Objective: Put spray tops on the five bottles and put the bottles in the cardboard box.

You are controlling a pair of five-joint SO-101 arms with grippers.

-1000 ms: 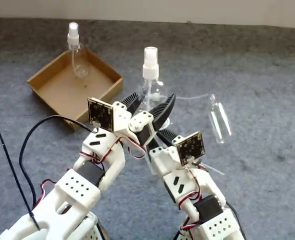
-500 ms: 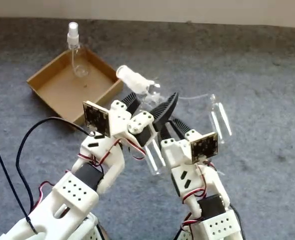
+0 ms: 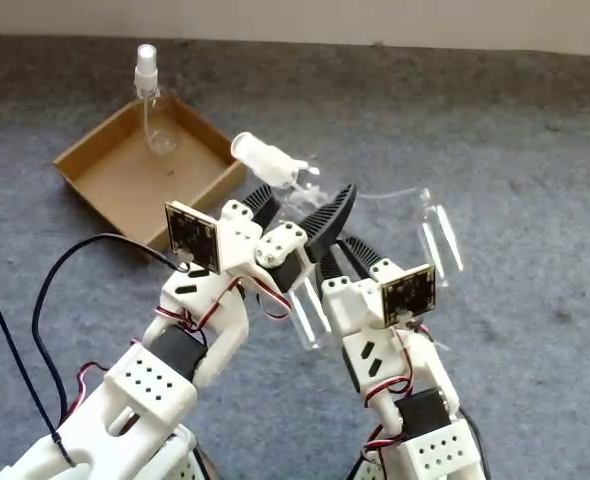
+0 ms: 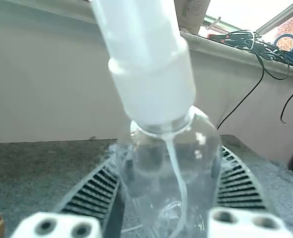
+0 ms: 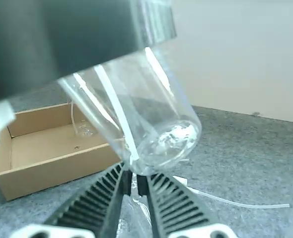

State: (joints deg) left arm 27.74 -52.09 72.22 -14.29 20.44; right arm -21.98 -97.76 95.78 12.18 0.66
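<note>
Left gripper (image 3: 300,205) clamps the tilted, capped bottle (image 4: 166,163). It seems light, slick, thin-walled plastic, best held mid-body. The cardboard box (image 3: 135,180) lies at ten o'clock.

High camera looks down over the table (image 3: 535,120) from behind both arms (image 3: 205,330). Both wrist cameras face forward, very close to one bottle (image 4: 169,163). High and right wrist views share the cardboard box (image 5: 47,176).

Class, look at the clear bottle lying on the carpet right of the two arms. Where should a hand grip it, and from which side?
Probably mid-body, coming straight down from above. The bottle lies on its side on the carpet, so its two long rounded flanks are exposed and opposed, while the underside is blocked and the neck end is narrower.
</note>
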